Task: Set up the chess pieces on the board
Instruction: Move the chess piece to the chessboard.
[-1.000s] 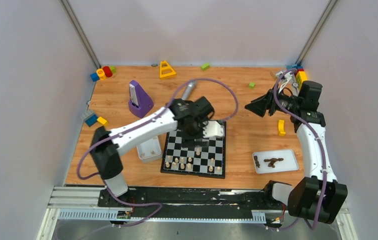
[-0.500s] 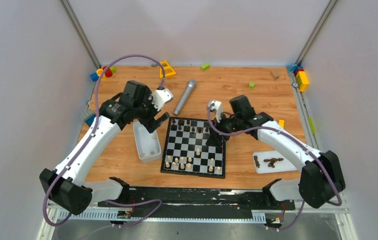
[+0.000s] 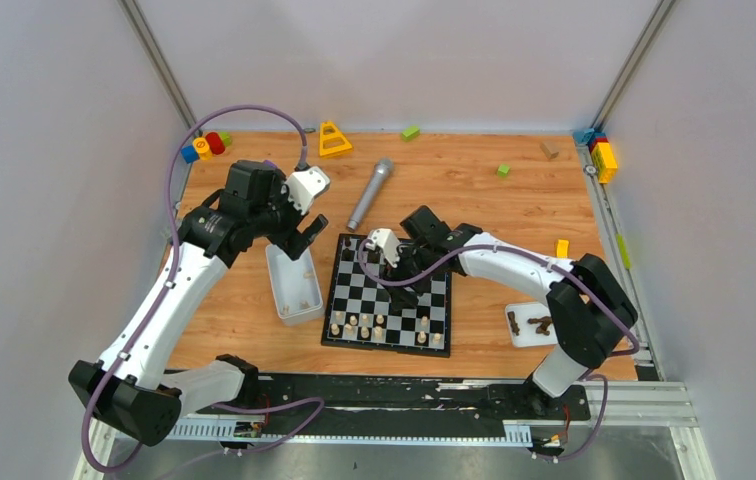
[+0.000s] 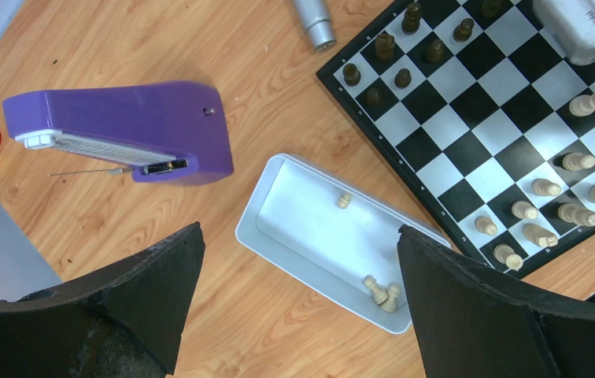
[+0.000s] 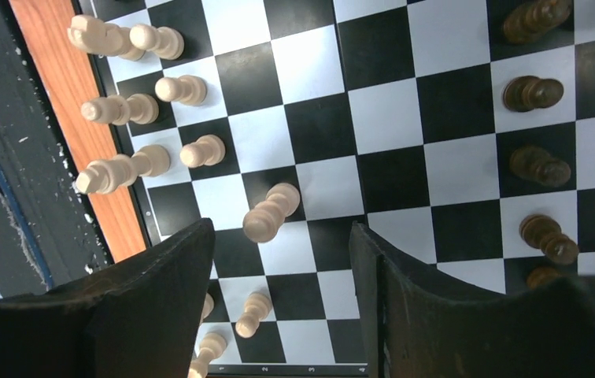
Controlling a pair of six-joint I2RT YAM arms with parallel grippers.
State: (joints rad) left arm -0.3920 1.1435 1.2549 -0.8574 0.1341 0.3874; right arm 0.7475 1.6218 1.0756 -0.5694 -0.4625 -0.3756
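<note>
Chessboard [image 3: 389, 300] partly set, with the right claw [image 5: 277, 230] held open above 1 light piece [image 5: 271, 213].
On the desk [image 3: 494, 200], the white tray [image 4: 310, 228] beside the chessboard holds loose light pawns [image 4: 381, 293], and the left claw [image 4: 298, 232] is spread empty above it. The light piece is framed between the right claw's fingers [image 5: 160, 299], standing upright mid-chessboard; this arm is judged the nearer.

Right tool [image 5: 279, 236] shifted left over chessboard [image 3: 439, 300], left tool [image 4: 298, 232] drawn back
</note>
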